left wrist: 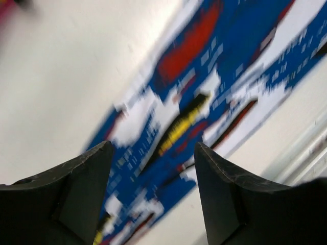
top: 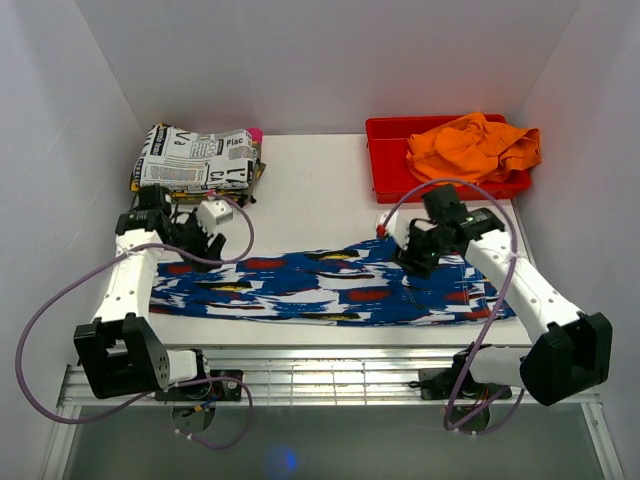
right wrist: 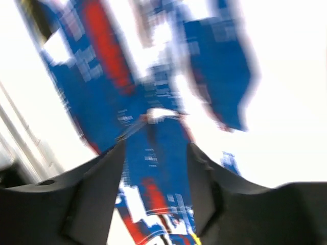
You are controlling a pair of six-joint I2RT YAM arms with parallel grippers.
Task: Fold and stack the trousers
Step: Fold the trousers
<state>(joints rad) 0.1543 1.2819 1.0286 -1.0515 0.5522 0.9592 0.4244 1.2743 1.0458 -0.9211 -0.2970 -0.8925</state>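
White table: red bin holds orange cloth; left claw, right claw released over trousers.

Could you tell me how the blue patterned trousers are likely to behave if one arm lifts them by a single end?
Probably floppy: the trousers lie flat on the table with wavy edges, so the free end would likely sag and drag. Being thin, they look light. Pushed, they would likely bunch rather than slide.
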